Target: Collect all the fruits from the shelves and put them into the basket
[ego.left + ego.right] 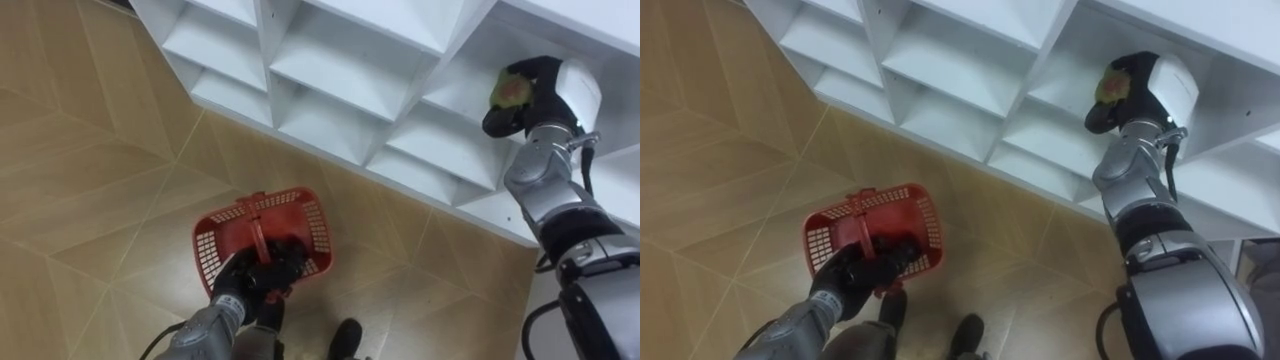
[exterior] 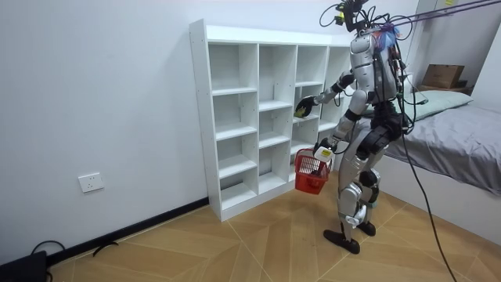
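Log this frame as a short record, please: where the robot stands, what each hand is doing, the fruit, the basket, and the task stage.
Robot: stands facing the white open-compartment shelf unit
Left hand: low, curled round the handle of the red plastic mesh basket, above the wooden floor
Right hand: raised at a shelf compartment, fingers curled round the yellow-green round fruit
Basket contents: cannot tell, the hand covers much of the inside
Stage: fruit grasped, not yet in the basket

One fruit (image 1: 512, 88), one basket (image 1: 316, 226), one closet (image 1: 335, 72).
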